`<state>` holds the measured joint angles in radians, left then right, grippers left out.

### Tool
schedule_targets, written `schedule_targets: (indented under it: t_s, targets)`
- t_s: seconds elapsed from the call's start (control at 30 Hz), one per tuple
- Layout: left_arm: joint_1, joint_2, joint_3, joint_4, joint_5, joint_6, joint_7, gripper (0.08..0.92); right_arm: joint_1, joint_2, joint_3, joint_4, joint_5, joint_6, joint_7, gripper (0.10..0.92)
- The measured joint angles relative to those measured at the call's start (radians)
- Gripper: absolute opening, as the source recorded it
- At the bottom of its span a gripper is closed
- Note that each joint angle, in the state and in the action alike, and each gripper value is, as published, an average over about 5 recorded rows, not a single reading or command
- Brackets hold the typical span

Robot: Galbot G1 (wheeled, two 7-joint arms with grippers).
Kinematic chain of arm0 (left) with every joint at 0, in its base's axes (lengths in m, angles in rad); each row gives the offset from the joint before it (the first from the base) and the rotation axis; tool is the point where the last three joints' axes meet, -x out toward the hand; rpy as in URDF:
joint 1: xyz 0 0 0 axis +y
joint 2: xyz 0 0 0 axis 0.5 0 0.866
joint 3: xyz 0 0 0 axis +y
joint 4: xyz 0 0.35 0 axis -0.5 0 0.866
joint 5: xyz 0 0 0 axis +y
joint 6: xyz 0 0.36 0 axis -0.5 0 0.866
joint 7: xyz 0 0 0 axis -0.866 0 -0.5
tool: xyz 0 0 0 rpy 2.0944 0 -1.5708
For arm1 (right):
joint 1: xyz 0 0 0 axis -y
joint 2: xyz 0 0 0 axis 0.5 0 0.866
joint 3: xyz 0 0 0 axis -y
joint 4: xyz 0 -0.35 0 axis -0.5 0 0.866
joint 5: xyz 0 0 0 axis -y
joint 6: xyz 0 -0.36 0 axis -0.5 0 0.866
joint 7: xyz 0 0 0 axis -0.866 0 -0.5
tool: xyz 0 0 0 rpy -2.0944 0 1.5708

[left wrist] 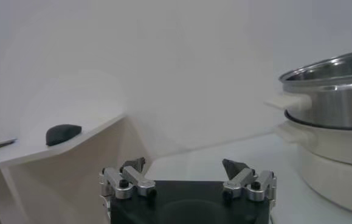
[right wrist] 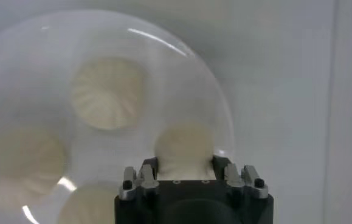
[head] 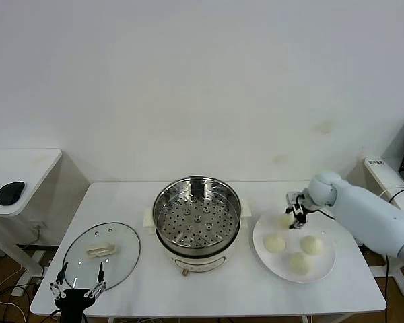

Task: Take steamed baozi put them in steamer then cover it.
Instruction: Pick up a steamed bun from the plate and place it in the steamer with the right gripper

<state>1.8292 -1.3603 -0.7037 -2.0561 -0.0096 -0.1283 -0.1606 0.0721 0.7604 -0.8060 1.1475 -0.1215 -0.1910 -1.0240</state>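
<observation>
The right tool (head: 296, 217) is down at the far edge of the white plate (head: 323, 264) and is closed on one steamed baozi (right wrist: 185, 149), its fingers (right wrist: 140, 176) pressed against the bun's two sides. Three more baozi (head: 275, 243) lie on the plate just beside it.

The bun looks light and soft, a skin of dough that would likely dent or tear under a hard squeeze, so a gentle hold across its widest part seems right.

The steamer (head: 196, 214) stands open at the middle of the desk (head: 242, 296), its perforated tray bare, with free room between it and the plate. Its raised steel rim is the edge to clear.

The cover (head: 101, 254) lies flat on the robot's left. The left tool (head: 78, 282) hangs open just before it, at the desk's near edge.
</observation>
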Motion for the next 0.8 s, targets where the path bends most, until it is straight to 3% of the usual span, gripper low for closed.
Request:
schedule_targets:
  t_s: [0.37,0.8]
  targets:
    - [-0.007,0.016,0.000,-0.003,-0.022,0.001,0.002,0.823,0.294,0.032,-0.146,0.091,0.159,0.037,-0.004,0.568]
    - [-0.010,0.018,-0.025,0.003,-0.037,0.001,0.003,0.823,0.472,0.253,-0.330,0.141,0.275,0.142,0.048,0.568]
